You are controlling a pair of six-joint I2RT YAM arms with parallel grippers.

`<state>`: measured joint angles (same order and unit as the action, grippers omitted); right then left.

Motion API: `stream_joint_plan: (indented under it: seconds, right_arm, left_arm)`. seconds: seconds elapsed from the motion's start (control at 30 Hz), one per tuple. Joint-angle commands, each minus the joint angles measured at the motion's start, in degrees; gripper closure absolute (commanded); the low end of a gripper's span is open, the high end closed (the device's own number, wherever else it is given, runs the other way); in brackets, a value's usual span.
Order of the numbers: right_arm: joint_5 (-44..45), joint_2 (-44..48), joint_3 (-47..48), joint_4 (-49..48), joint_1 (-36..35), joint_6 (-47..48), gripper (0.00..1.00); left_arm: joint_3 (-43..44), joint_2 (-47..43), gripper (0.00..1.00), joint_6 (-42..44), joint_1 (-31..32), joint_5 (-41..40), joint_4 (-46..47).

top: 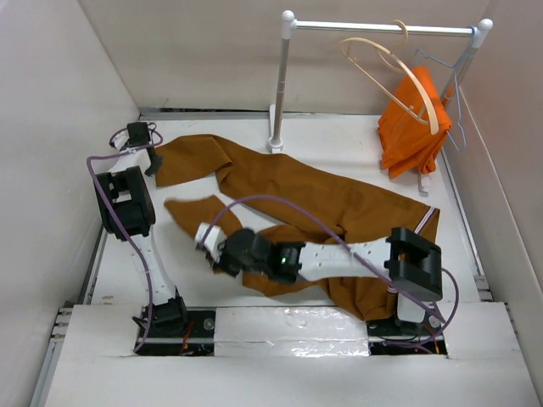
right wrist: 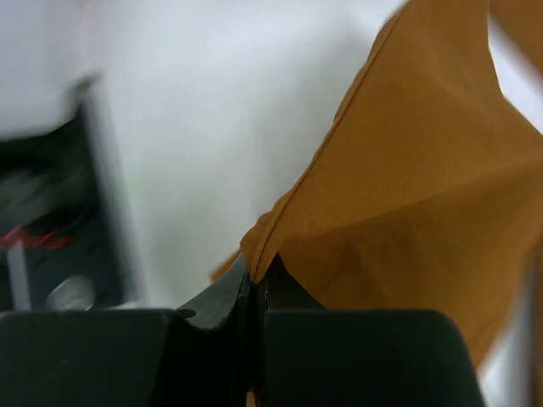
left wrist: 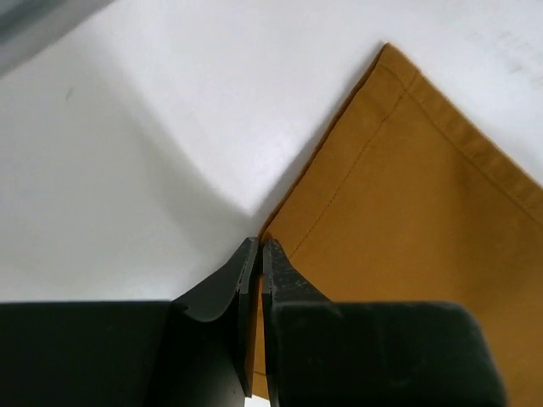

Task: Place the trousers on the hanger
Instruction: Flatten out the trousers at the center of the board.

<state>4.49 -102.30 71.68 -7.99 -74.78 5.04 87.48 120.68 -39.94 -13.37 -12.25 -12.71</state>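
The rust-brown trousers [top: 331,199] lie spread over the white table, waistband at the right and both legs running left. My left gripper [top: 152,161] is at the far-left leg end; in the left wrist view its jaws [left wrist: 260,248] are shut on the hem of the trousers [left wrist: 407,220]. My right gripper [top: 204,236] is at the nearer leg end, and in its wrist view it [right wrist: 253,275] is shut on a pinched fold of the trousers [right wrist: 407,186], which is lifted off the table. The pale wooden hanger [top: 400,75] hangs on the rail at the back right.
A white garment rail [top: 382,28] on a post [top: 279,93] stands at the back. A bright orange garment [top: 411,127] and a thin wire hanger [top: 452,95] hang at its right end. White walls enclose the table on the left, back and right.
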Motion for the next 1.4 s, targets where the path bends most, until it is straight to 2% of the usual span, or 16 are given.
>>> stream_joint_plan:
  seconds: [0.0,0.07,0.13,0.2,0.3,0.33,0.4,0.57,0.7,0.93,0.97,1.03,1.1,1.13,1.2,1.37]
  right_arm:
    - [-2.5,-3.9,-3.3,4.3,-6.8,2.4,1.00]
    - [-1.1,-6.9,-3.2,4.7,-7.5,1.0,0.93]
    - [0.1,-8.0,-2.8,5.4,-8.1,-0.8,0.45]
    - [0.8,-6.7,-2.9,5.6,-8.1,-1.2,0.13]
    - [1.8,0.2,-4.9,5.5,-8.1,-1.3,0.04]
    - [1.9,2.5,-6.7,5.4,-7.6,-1.3,0.02]
    - [2.2,10.4,-9.1,4.3,-6.1,-1.3,0.00]
    - [0.3,25.5,-20.6,1.5,3.2,-4.2,0.07]
    - [1.7,37.3,-28.9,-1.4,10.3,-8.6,1.00]
    - [10.6,53.3,-36.5,6.0,12.1,-11.4,0.98]
    - [12.5,57.6,-37.6,7.3,12.8,-12.3,0.95]
    - [20.2,61.7,-39.6,12.9,14.6,-18.0,0.75]
    - [24.5,66.4,-43.3,15.4,20.1,-22.4,0.47]
    - [24.1,67.5,-44.3,15.5,22.7,-23.1,0.40]
    - [20.7,68.3,-47.0,14.1,31.9,-24.3,0.31]
    - [7.5,62.2,-49.2,9.3,53.7,-25.5,0.29]
  left_arm:
    - [9.7,0.3,1.00,2.7,-0.8,1.2,-2.6]
    - [13.0,0.3,1.00,3.2,-0.8,1.2,-3.9]
    - [15.3,-1.1,1.00,4.9,-0.8,2.1,-3.7]
    - [16.3,-2.0,0.97,6.4,-0.8,1.5,-4.8]
    - [14.6,-5.0,0.77,8.4,-0.8,-3.1,-5.3]
    - [13.8,-6.9,0.65,10.0,-0.8,-4.2,-5.2]
    - [10.5,-9.1,0.53,10.6,-0.8,-6.2,-4.9]
    - [-1.1,-19.9,0.52,6.6,-0.3,-6.5,-1.7]
    - [-12.3,-24.4,0.50,7.0,6.4,-4.4,2.1]
    - [-13.1,-18.1,0.50,2.2,7.1,-1.6,0.1]
    - [-12.5,-17.5,0.46,2.2,7.1,-2.3,-0.6]
    - [-10.8,-16.4,0.46,1.8,7.1,-3.3,-1.4]
    - [-12.0,-17.5,0.46,1.6,8.6,-1.6,0.3]
    - [-12.9,-20.1,0.47,1.4,9.6,-1.0,1.4]
    - [-16.2,-23.5,0.48,1.4,12.6,-1.1,4.2]
    - [-30.9,-42.5,0.49,0.2,29.2,-7.1,12.4]
